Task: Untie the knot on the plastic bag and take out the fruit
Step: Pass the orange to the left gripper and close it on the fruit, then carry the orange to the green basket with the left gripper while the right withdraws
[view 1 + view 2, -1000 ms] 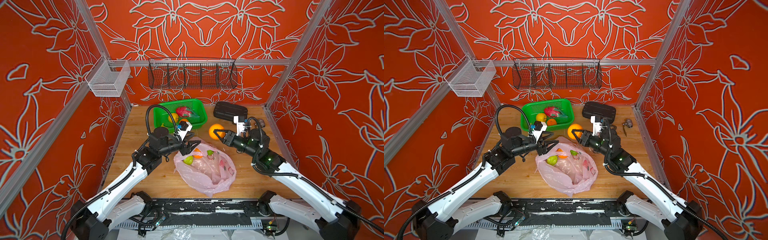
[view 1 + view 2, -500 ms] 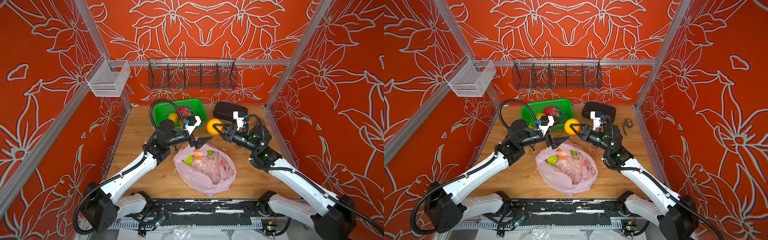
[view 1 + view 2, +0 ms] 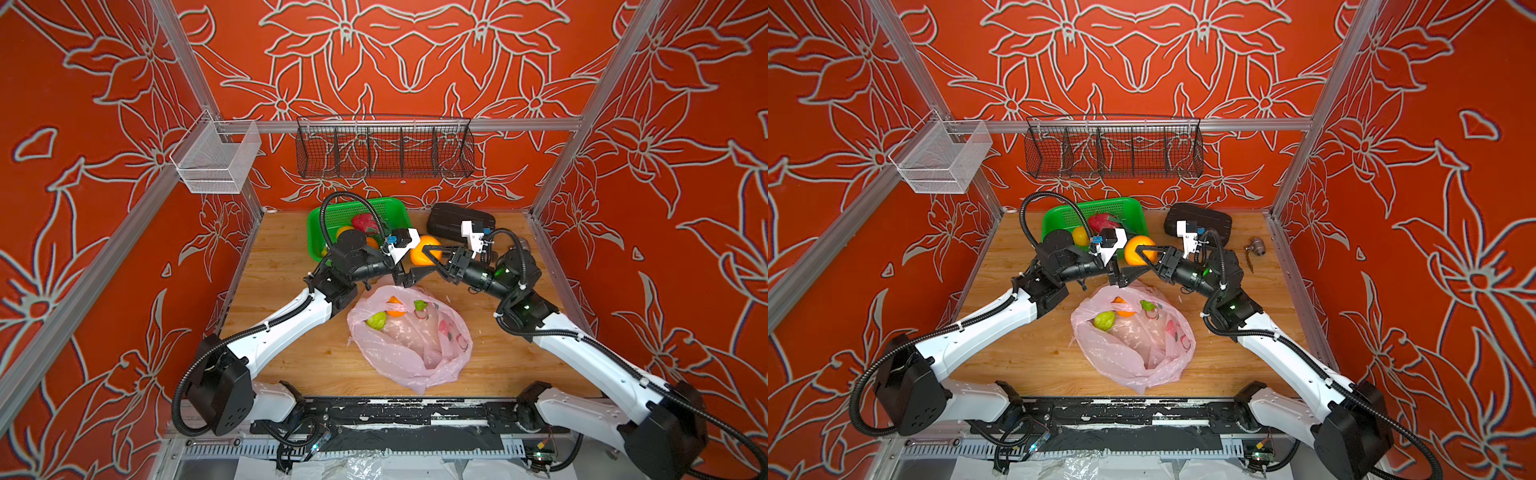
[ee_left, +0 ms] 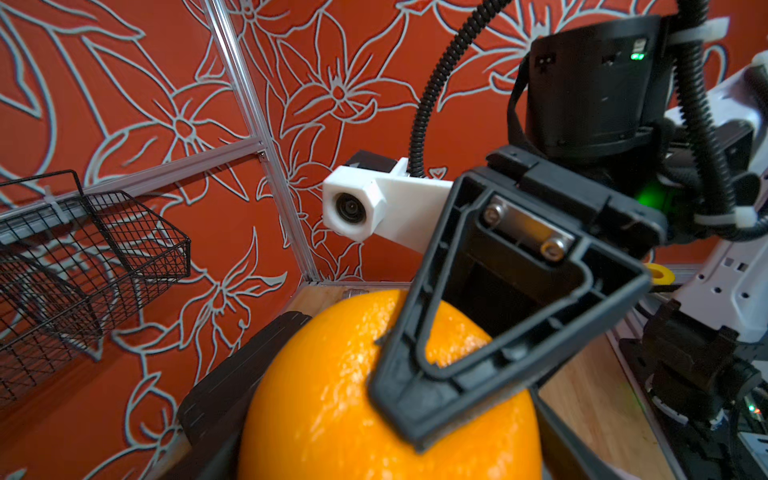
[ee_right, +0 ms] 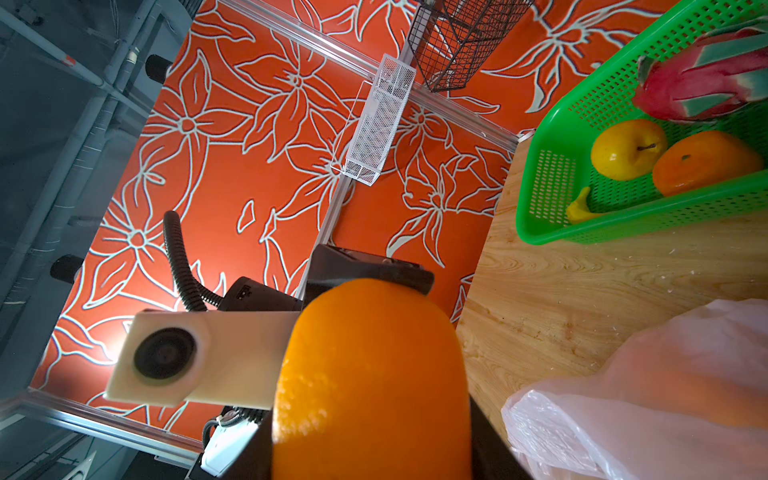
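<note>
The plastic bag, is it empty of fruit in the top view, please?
No, a green fruit and an orange fruit show inside the plastic bag.

We are seeing a green basket (image 3: 332, 212) sitting at the far edge of the wooden table (image 3: 282, 249), with a black case (image 3: 446, 216) lying right of it and a small metal fitting (image 3: 1257, 245) resting far right. A black wire rack (image 3: 384, 149) is hanging on the far wall, and a white mesh bin (image 3: 216, 160) on the left.

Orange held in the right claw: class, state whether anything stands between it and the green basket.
Yes. In both top views the left arm's wrist camera sits between the orange, held by the right claw, and the green basket.
</note>
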